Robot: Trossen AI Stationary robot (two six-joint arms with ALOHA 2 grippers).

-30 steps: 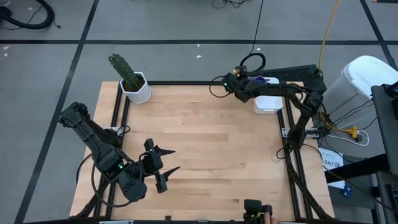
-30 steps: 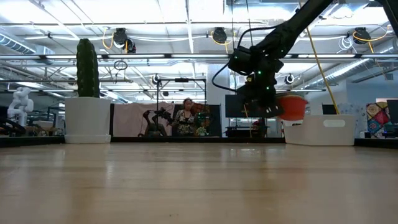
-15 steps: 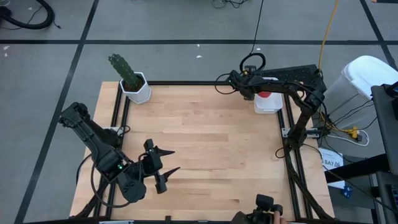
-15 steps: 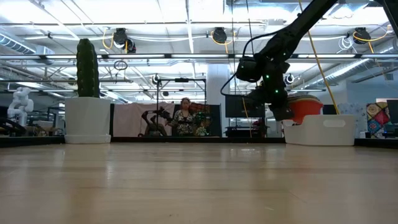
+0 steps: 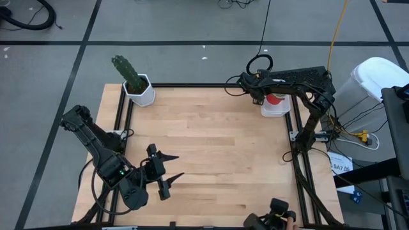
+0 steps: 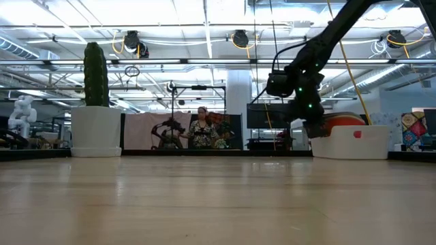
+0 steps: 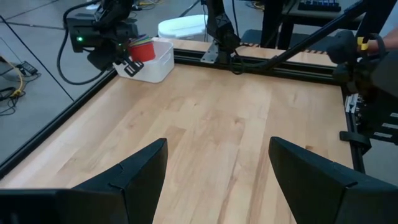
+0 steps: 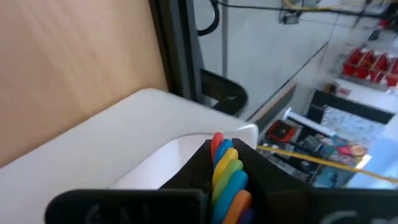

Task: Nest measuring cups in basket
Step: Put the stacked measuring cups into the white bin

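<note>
the nested measuring cups (image 8: pixel 229 168) (image 5: pixel 270 97) are sitting pinched by their handles in the right gripper, partly down in the basket (image 5: pixel 275 108) at the table's far right corner (placing step, i judge). next: releasing. cups' bowls are mostly hidden. left gripper (image 5: pixel 167 174) is waiting wide, near front.

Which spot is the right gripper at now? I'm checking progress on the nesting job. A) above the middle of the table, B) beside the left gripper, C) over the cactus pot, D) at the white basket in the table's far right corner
D: the right gripper, shut on the stacked measuring cups, is at the basket; the left gripper waits open, near left.
</note>
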